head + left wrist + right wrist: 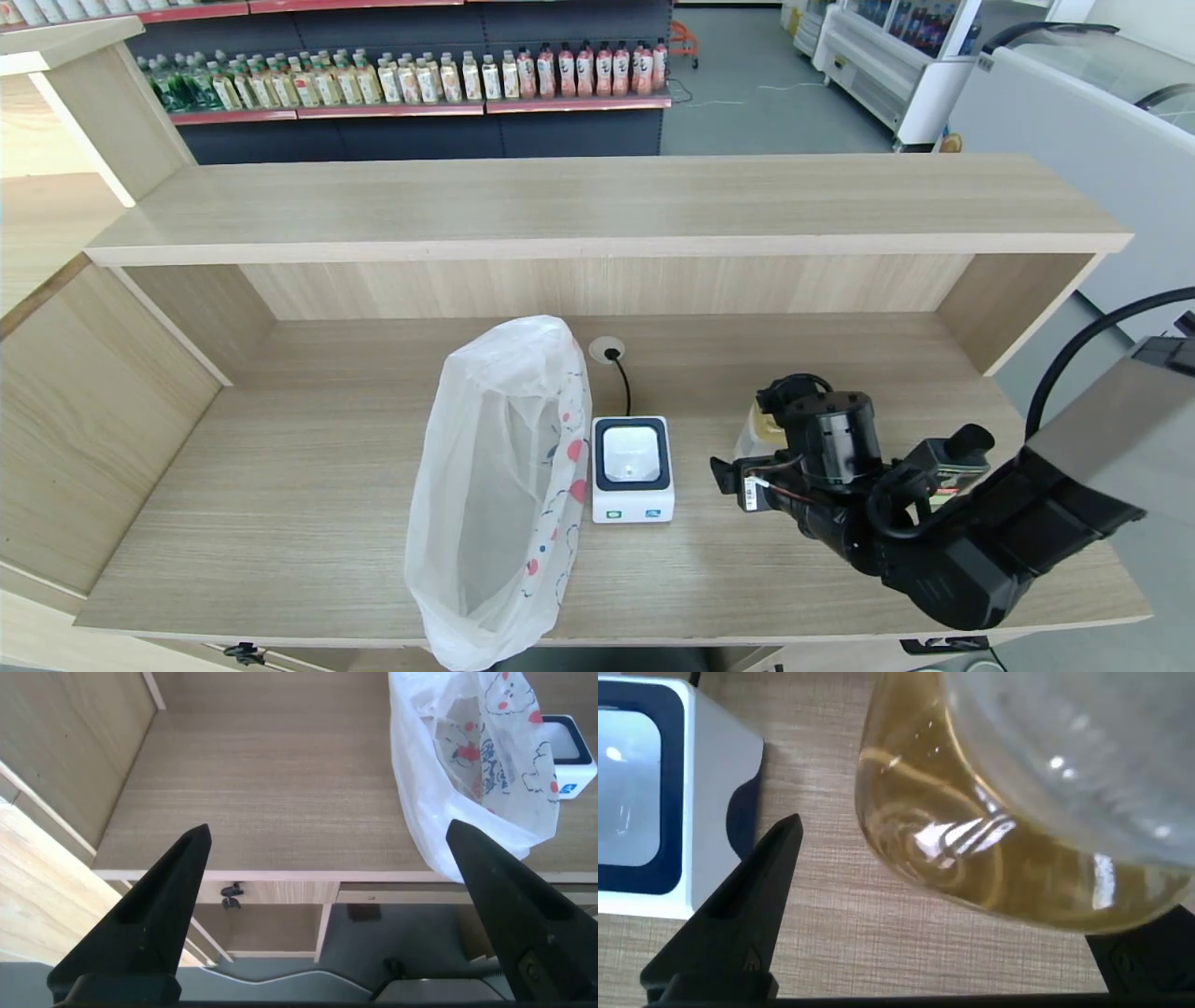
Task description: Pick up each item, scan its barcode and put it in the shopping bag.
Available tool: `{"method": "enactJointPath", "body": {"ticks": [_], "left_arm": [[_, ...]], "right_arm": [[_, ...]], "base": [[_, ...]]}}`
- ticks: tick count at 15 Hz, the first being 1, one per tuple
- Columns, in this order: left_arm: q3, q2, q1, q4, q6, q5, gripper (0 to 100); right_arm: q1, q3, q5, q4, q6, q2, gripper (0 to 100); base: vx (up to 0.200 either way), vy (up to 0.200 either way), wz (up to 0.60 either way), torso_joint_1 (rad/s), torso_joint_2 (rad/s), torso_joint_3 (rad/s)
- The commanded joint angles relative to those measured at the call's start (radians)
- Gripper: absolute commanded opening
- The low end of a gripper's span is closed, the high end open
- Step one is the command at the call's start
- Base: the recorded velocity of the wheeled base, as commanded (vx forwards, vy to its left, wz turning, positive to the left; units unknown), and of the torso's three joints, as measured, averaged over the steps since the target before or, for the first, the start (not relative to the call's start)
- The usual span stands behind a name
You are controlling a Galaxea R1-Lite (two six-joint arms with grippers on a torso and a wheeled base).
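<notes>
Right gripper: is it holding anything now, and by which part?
Nothing is gripped: the right gripper stands open around the bottle, and one finger is clearly apart from it.

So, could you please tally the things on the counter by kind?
Shopping bag: 1
Barcode scanner: 1
Bottle of yellowish liquid: 1
Packaged item: 1
Total: 4

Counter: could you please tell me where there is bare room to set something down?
The counter is bare from the bag to the left wall, and along the back wall apart from a cable. It is crowded right of the scanner, where the right gripper straddles the bottle.
</notes>
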Motion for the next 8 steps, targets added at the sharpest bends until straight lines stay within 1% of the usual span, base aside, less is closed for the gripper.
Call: {"method": "enactJointPath", "body": {"ticks": [1, 8], "left_arm": [[0.000, 0.000, 0.000, 0.000, 0.000, 0.000, 100], [0.000, 0.000, 0.000, 0.000, 0.000, 0.000, 100]], "right_arm": [[-0.004, -0.013, -0.003, -0.013, 0.000, -0.014, 100], [-0.019, -0.046, -0.003, -0.114, 0.008, 0.028, 100]], "base": [[0.000, 0.000, 0.00, 0.000, 0.00, 0.000], [0.000, 0.000, 0.00, 0.000, 0.00, 0.000]]}}
